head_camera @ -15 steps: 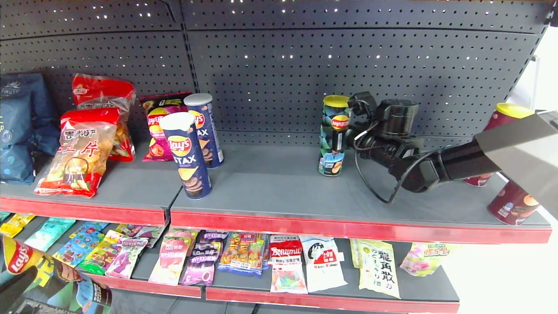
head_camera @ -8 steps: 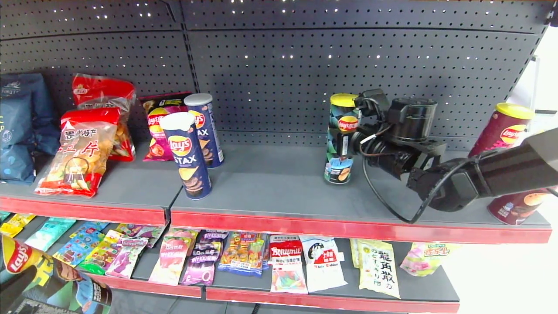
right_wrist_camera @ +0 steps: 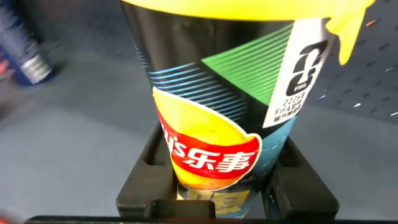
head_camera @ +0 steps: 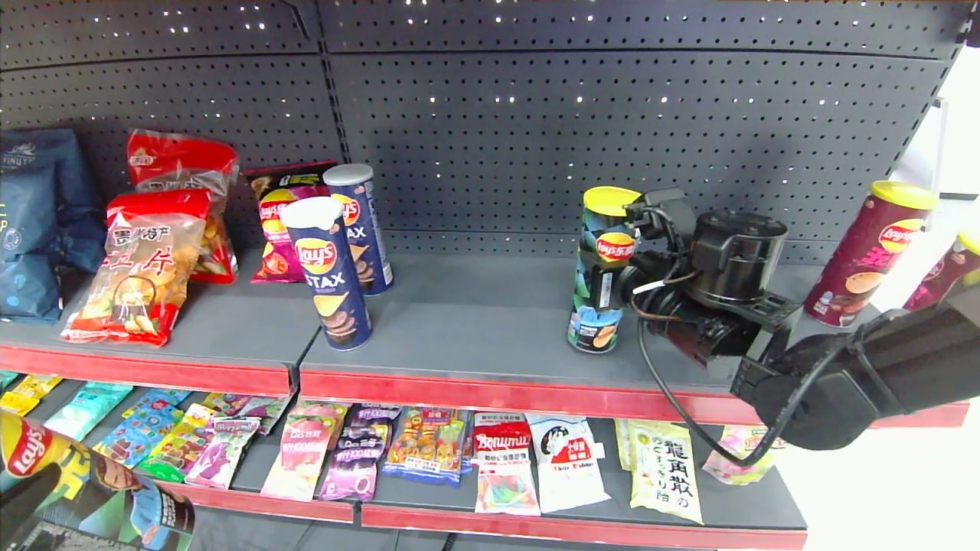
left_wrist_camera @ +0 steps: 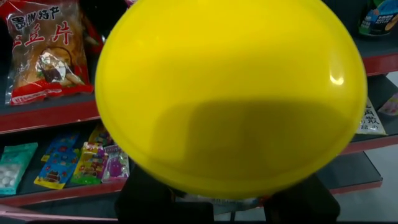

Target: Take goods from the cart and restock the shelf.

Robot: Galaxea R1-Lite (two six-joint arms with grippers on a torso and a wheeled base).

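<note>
On the upper grey shelf (head_camera: 475,329), a black-and-green chip can with a yellow lid (head_camera: 602,264) stands upright near the front edge. My right gripper (head_camera: 612,282) is shut on it from the right side. The right wrist view has the same can (right_wrist_camera: 217,118) between the two dark fingers (right_wrist_camera: 146,180). At the lower left, my left gripper (head_camera: 19,501) is shut on a second, tilted can of the same kind (head_camera: 99,493). Its yellow lid (left_wrist_camera: 230,93) faces the left wrist camera and hides most of that gripper.
Two blue cans (head_camera: 329,272) stand left of centre on the shelf, with snack bags (head_camera: 142,260) further left. Two maroon cans (head_camera: 865,252) stand at the right end. Bare shelf lies between the blue cans and the held can. Small packets (head_camera: 429,451) fill the lower shelf.
My right arm has drawn back toward the shelf's front edge, taking the can with it. The maroon cans behind the arm have come into sight. The left arm has barely moved.
</note>
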